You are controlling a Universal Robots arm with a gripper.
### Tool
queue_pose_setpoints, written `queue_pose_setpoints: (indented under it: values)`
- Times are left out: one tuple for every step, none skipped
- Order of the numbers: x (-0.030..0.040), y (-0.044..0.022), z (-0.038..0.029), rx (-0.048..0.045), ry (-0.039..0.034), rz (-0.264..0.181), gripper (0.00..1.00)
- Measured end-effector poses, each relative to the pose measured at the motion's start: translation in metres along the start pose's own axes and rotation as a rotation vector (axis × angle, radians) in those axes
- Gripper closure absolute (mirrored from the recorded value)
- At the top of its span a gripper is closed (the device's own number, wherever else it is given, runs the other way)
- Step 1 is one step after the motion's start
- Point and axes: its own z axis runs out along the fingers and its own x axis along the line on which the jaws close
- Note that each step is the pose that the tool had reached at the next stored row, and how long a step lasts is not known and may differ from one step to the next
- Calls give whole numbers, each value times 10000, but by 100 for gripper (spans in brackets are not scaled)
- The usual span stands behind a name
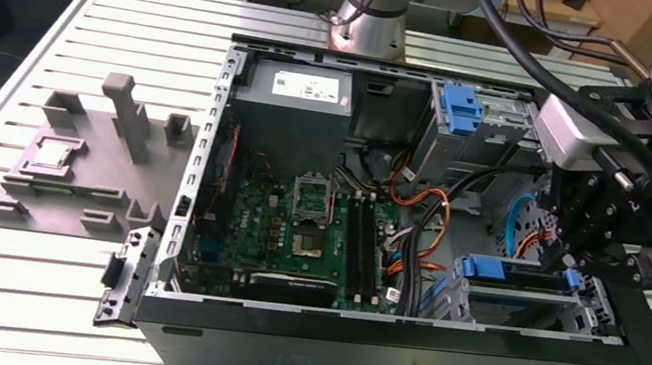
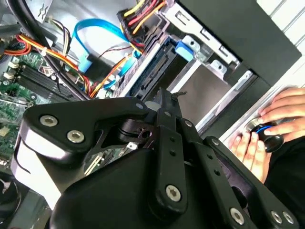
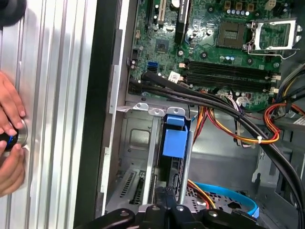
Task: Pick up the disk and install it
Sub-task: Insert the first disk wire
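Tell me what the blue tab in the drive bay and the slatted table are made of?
The blue tab is likely moulded plastic: matte, evenly coloured. The table is probably aluminium: pale silvery sheen on straight grooved slats.

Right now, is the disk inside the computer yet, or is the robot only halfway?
Nearly done, it seems. The disk already sits in the drive cage beside the green board. In hand: the pincer hangs right over the disk's edge. Left: I can't tell whether the disk is pushed fully home.
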Motion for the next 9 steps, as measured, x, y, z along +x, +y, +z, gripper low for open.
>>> queue_pose_setpoints:
  values:
    - [-10, -22, 6, 1, -2, 0, 90]
    - [-22, -40, 9, 1, -3, 1, 90]
    - [-33, -53, 9, 1, -2, -1, 90]
    - [-42, -62, 10, 1, -3, -3, 90]
    - [-52, -71, 10, 1, -2, -5, 90]
    - [-63, -78, 10, 1, -2, -7, 90]
    - [-76, -84, 9, 1, -1, -7, 90]
    - [-89, -89, 9, 1, -1, -8, 90]
    - [-99, -94, 9, 1, 1, -9, 90]
